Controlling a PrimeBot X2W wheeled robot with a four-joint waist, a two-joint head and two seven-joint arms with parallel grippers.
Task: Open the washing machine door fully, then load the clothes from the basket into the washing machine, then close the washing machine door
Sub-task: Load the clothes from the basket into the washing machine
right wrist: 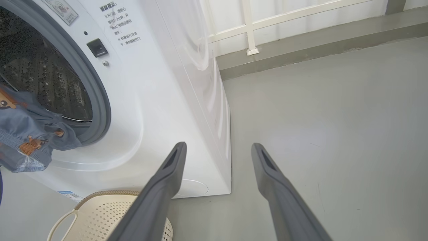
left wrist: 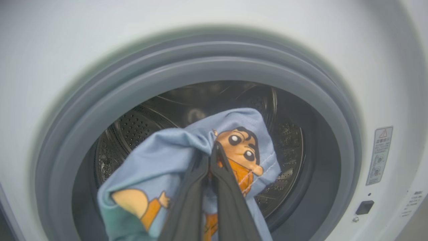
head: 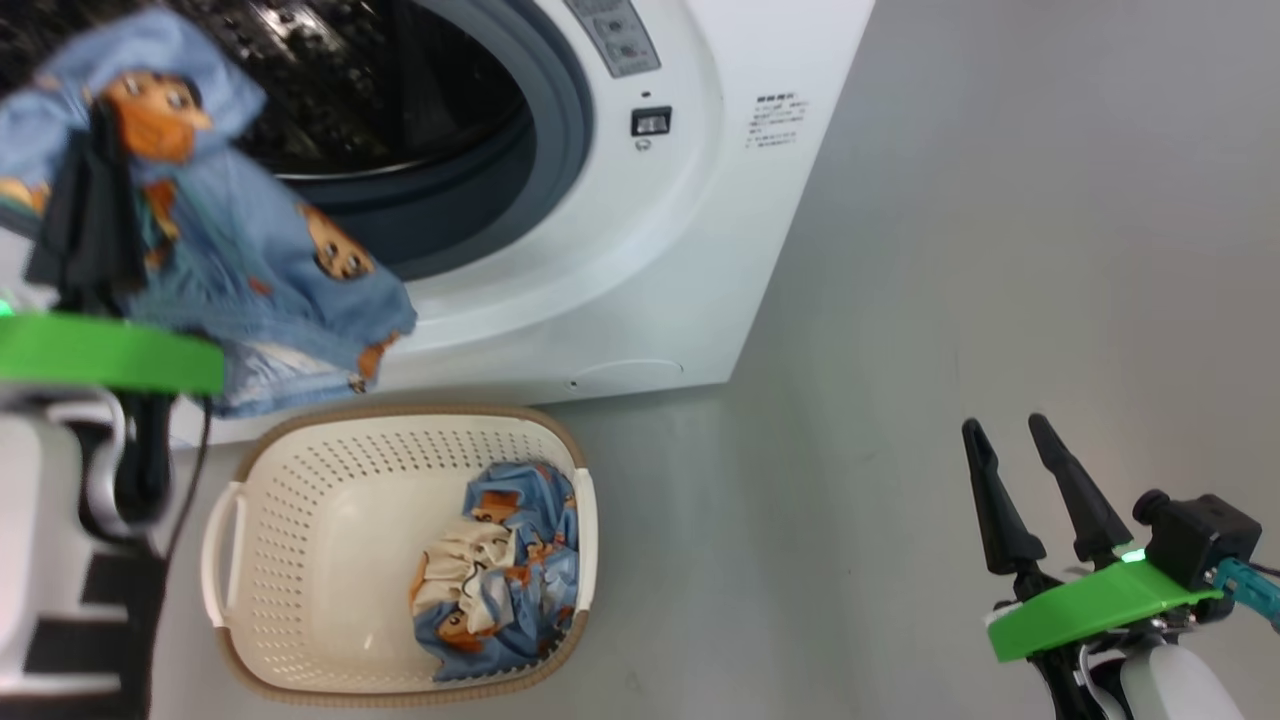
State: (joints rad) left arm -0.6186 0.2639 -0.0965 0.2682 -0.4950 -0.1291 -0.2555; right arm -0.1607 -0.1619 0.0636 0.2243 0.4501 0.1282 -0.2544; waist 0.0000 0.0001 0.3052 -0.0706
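"Gripping what, the left end effector?"
"Clenched on a blue garment before the washing machine mouth, upper left. Right end effector released, lower right. Other clothes in the basket."

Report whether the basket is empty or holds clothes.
Not empty. The basket holds a crumpled blue printed garment against its right side; the rest of its floor is bare.

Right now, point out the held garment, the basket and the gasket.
held garment (left wrist: 160, 150), left wrist view, blue fold
basket (head: 380, 450), head view, perforated far wall
gasket (left wrist: 207, 67), left wrist view, upper grey band
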